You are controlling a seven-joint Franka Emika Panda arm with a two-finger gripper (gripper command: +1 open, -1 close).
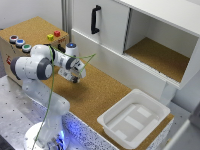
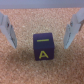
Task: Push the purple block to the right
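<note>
In the wrist view the purple block (image 2: 43, 46) is a small dark purple cube with a yellow letter A on its near face. It rests on the cork surface (image 2: 20, 67). My gripper (image 2: 40, 46) is open, and the block sits between the two fingers (image 2: 10, 36) with a gap on each side. In the exterior view the gripper (image 1: 75, 76) is low over the cork counter (image 1: 95, 92), near the cabinet's lower front. The block itself is hidden there by the hand.
A small yellow block (image 1: 50, 37) and a small red block (image 1: 57, 34) sit on the raised cork box at the back. Its front has several coloured buttons (image 1: 19, 43). A white cabinet with a black handle (image 1: 95, 19) and an open compartment (image 1: 155, 55) stands behind. A white tray (image 1: 134, 117) lies at the exterior view's right.
</note>
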